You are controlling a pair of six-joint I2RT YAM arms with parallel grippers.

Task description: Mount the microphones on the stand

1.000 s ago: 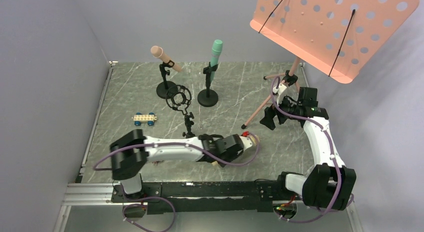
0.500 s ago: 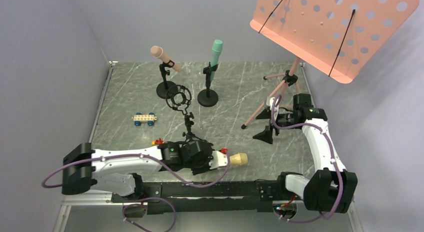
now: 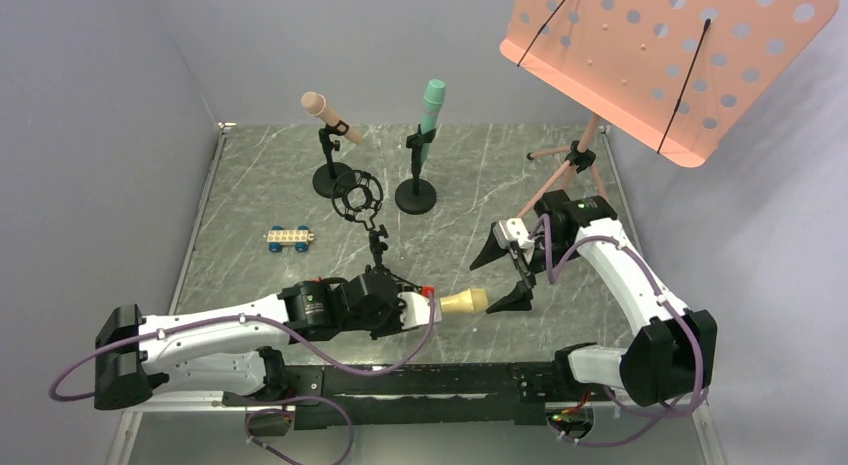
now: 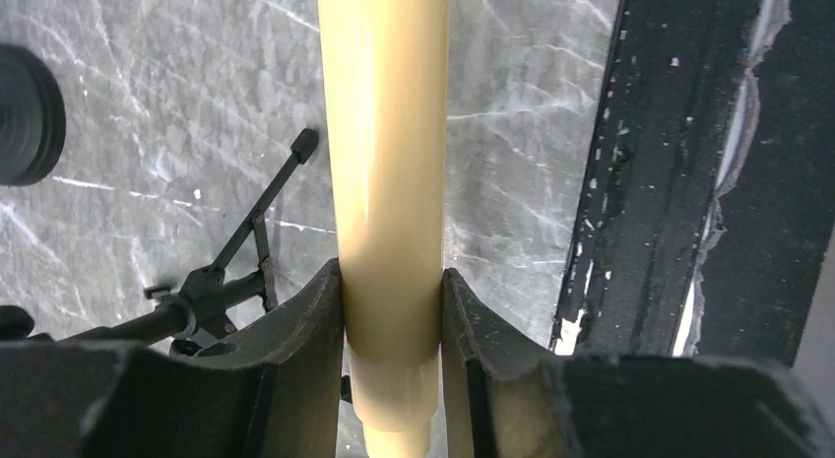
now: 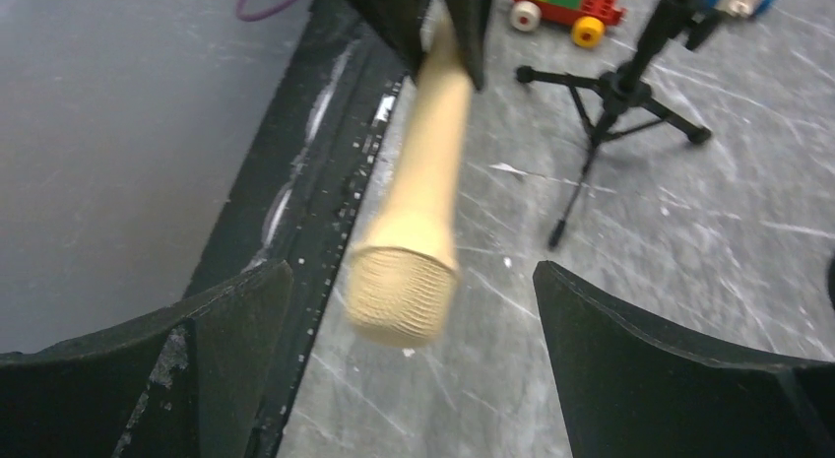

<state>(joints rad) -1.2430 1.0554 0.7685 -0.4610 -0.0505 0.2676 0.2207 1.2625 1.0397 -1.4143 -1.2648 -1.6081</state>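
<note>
My left gripper (image 3: 425, 307) is shut on the handle of the pale yellow microphone (image 3: 463, 302) and holds it level above the table, head pointing right. It grips the shaft in the left wrist view too (image 4: 384, 182). My right gripper (image 3: 503, 275) is open, its jaws either side of the microphone's head (image 5: 409, 291) without touching it. The salmon-pink microphone (image 3: 328, 113) and the teal-green microphone (image 3: 431, 107) sit in clips on two round-based stands at the back. A small tripod stand (image 3: 377, 247) with an empty black ring mount (image 3: 359, 197) stands between them and my left gripper.
An orange perforated music stand (image 3: 670, 55) rises at the back right, its tripod legs (image 3: 545, 185) beside my right arm. A toy block car (image 3: 288, 237) lies at the left, another (image 5: 561, 0) by the tripod. The black rail (image 3: 400, 380) runs along the near edge.
My left arm has drawn back to the left, still holding the yellow microphone. My right gripper has swung left and down from the music stand's legs, open around the microphone's head.
</note>
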